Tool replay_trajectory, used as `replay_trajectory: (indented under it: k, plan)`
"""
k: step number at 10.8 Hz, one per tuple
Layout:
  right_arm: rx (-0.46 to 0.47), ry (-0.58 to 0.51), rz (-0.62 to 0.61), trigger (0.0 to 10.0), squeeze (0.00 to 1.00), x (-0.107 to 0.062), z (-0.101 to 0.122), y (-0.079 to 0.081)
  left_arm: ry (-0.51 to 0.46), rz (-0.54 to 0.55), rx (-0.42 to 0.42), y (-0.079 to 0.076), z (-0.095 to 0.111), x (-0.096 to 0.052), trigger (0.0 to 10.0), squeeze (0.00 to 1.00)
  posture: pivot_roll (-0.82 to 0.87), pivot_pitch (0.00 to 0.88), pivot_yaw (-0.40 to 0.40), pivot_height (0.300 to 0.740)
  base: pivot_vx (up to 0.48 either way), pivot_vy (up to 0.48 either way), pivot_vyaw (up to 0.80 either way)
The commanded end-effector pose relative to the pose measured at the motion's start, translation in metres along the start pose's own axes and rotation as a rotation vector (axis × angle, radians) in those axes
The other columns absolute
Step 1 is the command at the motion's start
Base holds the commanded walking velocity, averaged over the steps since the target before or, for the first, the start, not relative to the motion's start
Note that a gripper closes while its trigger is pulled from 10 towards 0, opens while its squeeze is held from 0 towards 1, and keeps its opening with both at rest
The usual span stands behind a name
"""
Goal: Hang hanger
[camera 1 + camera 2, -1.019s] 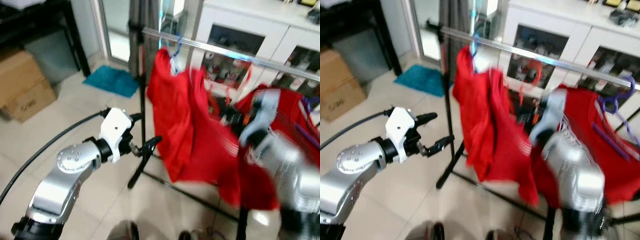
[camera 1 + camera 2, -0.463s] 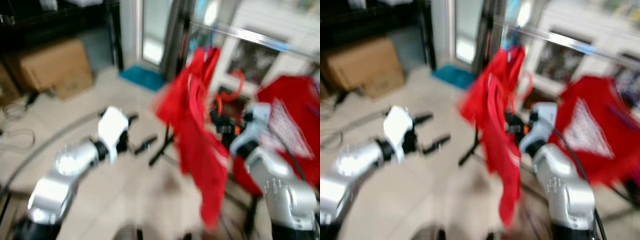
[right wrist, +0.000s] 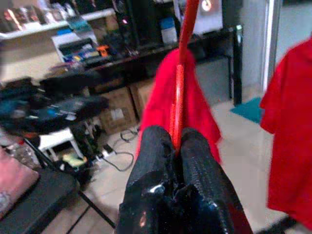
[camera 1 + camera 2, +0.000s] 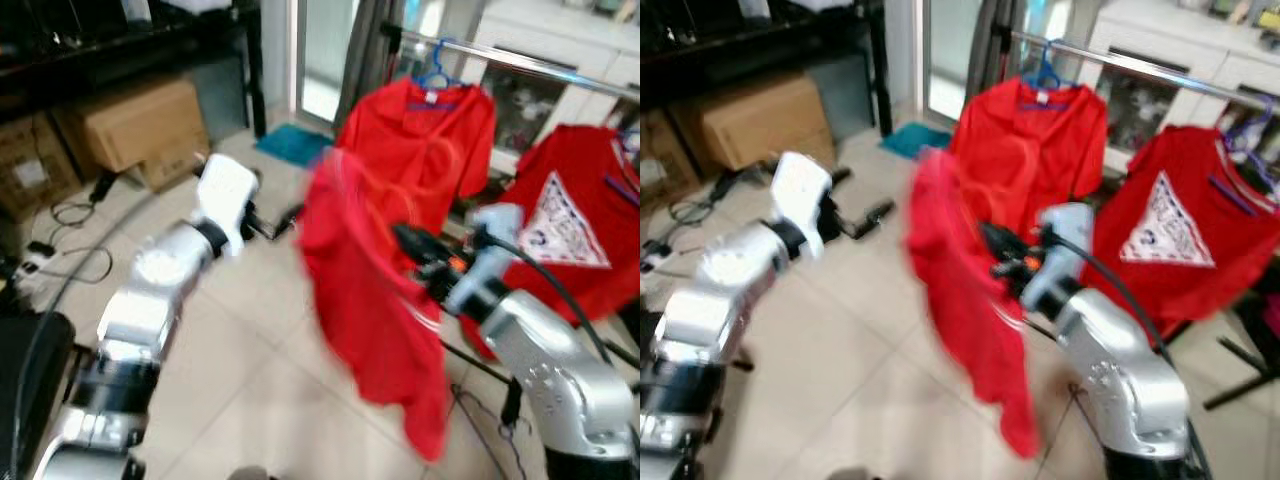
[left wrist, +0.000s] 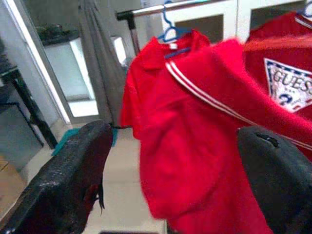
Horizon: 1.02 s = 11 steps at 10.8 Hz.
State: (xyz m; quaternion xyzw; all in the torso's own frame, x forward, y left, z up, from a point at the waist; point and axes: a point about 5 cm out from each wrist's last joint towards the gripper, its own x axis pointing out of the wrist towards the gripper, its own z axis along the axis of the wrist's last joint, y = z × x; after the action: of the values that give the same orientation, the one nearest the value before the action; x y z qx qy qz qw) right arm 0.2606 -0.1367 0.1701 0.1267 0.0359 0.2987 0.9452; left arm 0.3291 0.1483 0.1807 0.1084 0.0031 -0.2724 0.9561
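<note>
Left eye view: right gripper (image 4: 415, 245), centre-right, fingers closed on a red hanger (image 4: 365, 205) carrying a red shirt (image 4: 375, 340) that drapes low toward the floor (image 4: 250, 370). Behind, far right, a metal rail (image 4: 520, 62) with a second red shirt on a blue hanger (image 4: 437, 75) and, farther right, a red printed tee (image 4: 565, 235). Left gripper (image 4: 285, 218), centre-left, holds nothing. Cardboard boxes (image 4: 130, 130) far left.

Right eye view: same layout. The carried shirt hangs in front of the rail's garments, blurred. A purple hanger (image 4: 1240, 125) tops the printed tee. Judgement: a stretch of bare rail lies between the two hung garments; that is the likeliest slot.

Left wrist view: two black fingers (image 5: 73, 180) stand wide apart, empty, framing the carried shirt with white striped trim; rail and blue hanger beyond.

Right wrist view: fingers (image 3: 158, 161) pinch a thin red hanger wire (image 3: 178, 112), which rises straight up between them; the shirt hangs past it.

Handling note, as judgement: the hook cannot be made out clearly. Lift the hanger above rail height, turn the hook's opening toward the rail, bring it over the bare stretch, lower until the rail takes the weight, then release. Keep the grip firm; the cloth's swing may twist the wire. The left gripper could steady the shirt.
</note>
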Motion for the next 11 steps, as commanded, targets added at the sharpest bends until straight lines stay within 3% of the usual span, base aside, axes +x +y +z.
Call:
replay_trajectory:
  k: [1, 2, 3, 4, 5, 11]
  plan:
    - [-0.033, -0.047, 0.025, 0.0, 0.0, -0.002, 0.013, 0.002, -0.05, -0.057, -0.023, -0.01, 0.01, 0.011, 10.0, 1.0, -0.09, 0.0, -0.018, 0.74, 0.0, 0.0, 0.0]
    - [-0.042, -0.044, 0.038, 0.0, 0.0, -0.002, 0.013, 0.002, -0.081, -0.11, -0.038, -0.019, 0.016, 0.019, 10.0, 0.0, -0.09, 0.0, -0.019, 0.74, 0.0, 0.0, 0.0]
    - [-0.044, -0.045, 0.05, 0.0, 0.0, -0.002, 0.014, 0.003, -0.073, -0.118, -0.041, -0.021, 0.015, 0.023, 10.0, 0.0, -0.09, 0.0, -0.019, 0.74, 0.0, 0.0, 0.0]
    - [-0.046, -0.052, 0.093, 0.0, 0.0, -0.003, 0.016, 0.009, -0.077, -0.155, -0.077, -0.023, 0.013, 0.03, 1.6, 0.0, -0.09, 0.0, -0.021, 0.74, 0.0, 0.0, 0.0]
    - [-0.047, -0.048, 0.109, 0.0, 0.0, -0.003, 0.016, 0.01, -0.083, -0.201, -0.089, -0.029, 0.013, 0.033, 0.0, 0.0, -0.1, 0.0, -0.019, 0.74, 0.0, 0.0, 0.0]
    - [-0.058, -0.043, 0.138, 0.0, 0.0, -0.005, 0.018, 0.012, -0.017, -0.108, -0.141, -0.023, 0.005, 0.047, 0.0, 0.0, -0.11, 0.0, -0.021, 0.74, 0.0, 0.0, 0.0]
